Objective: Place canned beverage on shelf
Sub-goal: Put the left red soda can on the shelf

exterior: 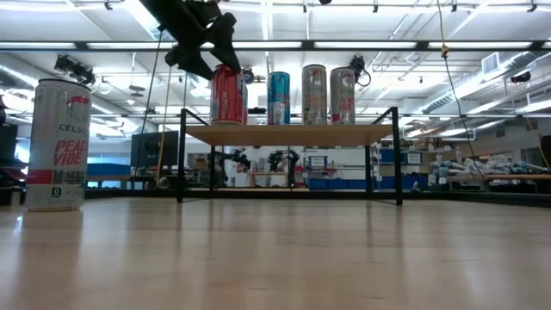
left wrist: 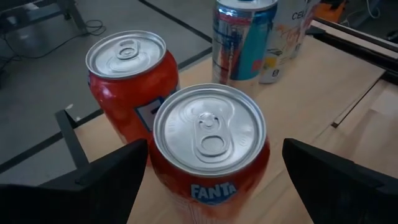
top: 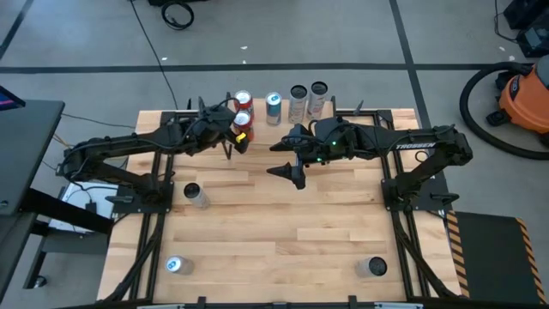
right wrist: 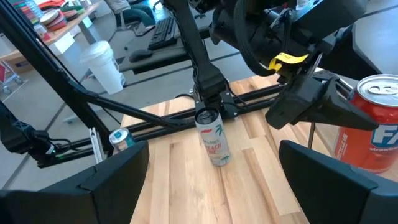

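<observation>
Standing on the shelf [exterior: 288, 135], the orange can [left wrist: 210, 146] sits between the left claw's [left wrist: 208, 180] spread fingers, seemingly untouched.

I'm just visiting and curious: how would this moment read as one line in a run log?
left pincer: open around Fanta can on shelf | right pincer: open, holding nothing, above table | cans on shelf: five

Robotics lab: ceiling strip lights [exterior: 370, 43], workbenches [exterior: 482, 179], shop vacuum [top: 525, 96].
</observation>
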### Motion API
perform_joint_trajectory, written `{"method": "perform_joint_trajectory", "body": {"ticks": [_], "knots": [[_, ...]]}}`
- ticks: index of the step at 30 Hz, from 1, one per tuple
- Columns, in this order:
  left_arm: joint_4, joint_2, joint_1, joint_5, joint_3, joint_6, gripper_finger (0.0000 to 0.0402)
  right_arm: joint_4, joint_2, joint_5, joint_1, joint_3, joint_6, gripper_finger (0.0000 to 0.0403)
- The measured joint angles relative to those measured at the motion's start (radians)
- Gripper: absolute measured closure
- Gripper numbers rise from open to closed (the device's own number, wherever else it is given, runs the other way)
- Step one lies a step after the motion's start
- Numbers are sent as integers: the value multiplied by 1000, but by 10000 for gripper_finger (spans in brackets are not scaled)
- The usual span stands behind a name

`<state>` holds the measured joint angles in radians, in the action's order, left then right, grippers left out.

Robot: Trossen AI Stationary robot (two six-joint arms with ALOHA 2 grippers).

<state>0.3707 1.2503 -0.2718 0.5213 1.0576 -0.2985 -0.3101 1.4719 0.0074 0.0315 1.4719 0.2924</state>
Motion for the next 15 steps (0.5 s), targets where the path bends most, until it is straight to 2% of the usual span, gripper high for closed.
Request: {"method": "perform_joint_trajectory", "body": {"ticks": [15], "knots": [[9,0,0,-1,0,-3,21,0,0,0,0,0,-7,34]]}}
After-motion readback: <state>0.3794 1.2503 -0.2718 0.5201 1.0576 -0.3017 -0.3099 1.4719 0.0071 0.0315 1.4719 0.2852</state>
